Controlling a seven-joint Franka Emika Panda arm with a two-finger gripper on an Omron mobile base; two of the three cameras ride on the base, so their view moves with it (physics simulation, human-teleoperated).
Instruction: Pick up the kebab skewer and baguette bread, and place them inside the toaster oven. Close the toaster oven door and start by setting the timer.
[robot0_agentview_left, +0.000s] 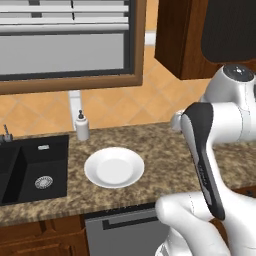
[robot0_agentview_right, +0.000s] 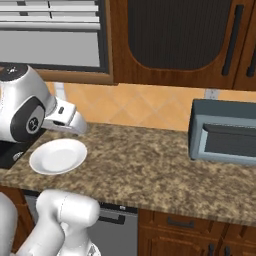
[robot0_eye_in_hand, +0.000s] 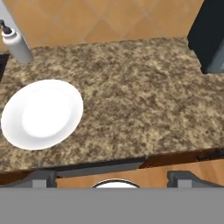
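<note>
My tool (robot0_eye_in_hand: 112, 177) is spread wide with nothing in it, hanging over the front edge of the granite surface (robot0_eye_in_hand: 144, 100). The white plate (robot0_eye_in_hand: 42, 113) sits bare to one side, near the soap bottle (robot0_eye_in_hand: 16, 43) and sink (robot0_agentview_left: 30, 167). The toaster oven (robot0_agentview_right: 223, 131) is well apart from the plate, door shut.

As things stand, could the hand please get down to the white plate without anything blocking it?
Probably yes: the plate lies bare on the counter, with the open hand above its front edge and the soap bottle well aside.
</note>
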